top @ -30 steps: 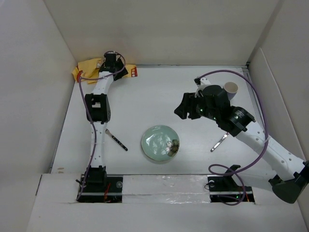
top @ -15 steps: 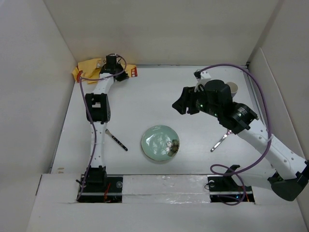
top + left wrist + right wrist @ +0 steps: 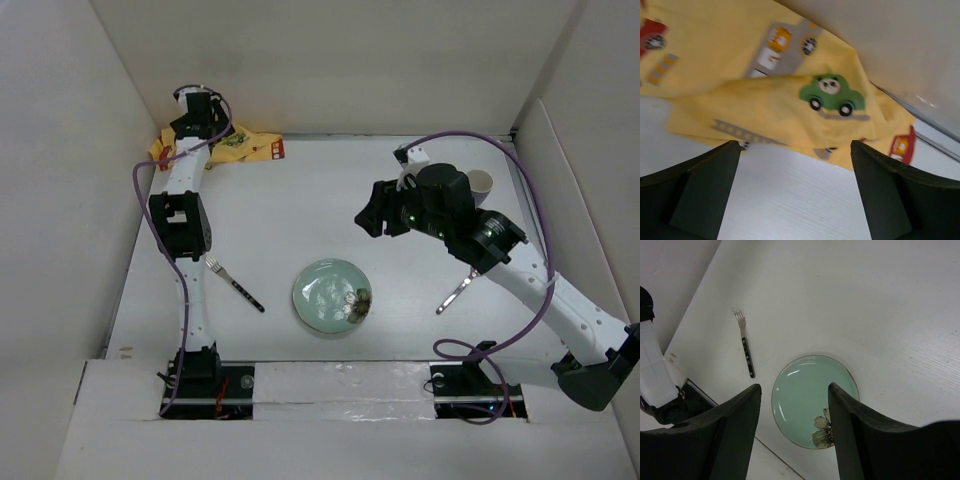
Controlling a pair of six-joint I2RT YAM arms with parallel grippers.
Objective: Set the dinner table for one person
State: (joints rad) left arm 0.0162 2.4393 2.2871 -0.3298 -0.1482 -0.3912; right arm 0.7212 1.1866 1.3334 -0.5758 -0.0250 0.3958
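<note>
The dinner table [image 3: 300, 200] is a plain white top walled in by panels, with the plate [image 3: 332, 297] on its near middle.

Far beyond the plate and to its left, a yellow placemat [image 3: 790, 100] lies rumpled and folded over itself in the corner. It is not spread flat, so it cannot go under anything yet. The left gripper [image 3: 794, 150] hangs over its near edge with fingers spread wide and nothing between them, probably lined up to take hold of the cloth.

The right gripper [image 3: 795, 387] is above and just beyond the plate, fingers apart and empty (likely choosing its next pick).

A cup [image 3: 481, 182] stands well beyond the plate to the right. A fork [image 3: 235, 283] lies to the plate's left. A silver utensil [image 3: 455, 294] lies to its right, too small to identify.
</note>
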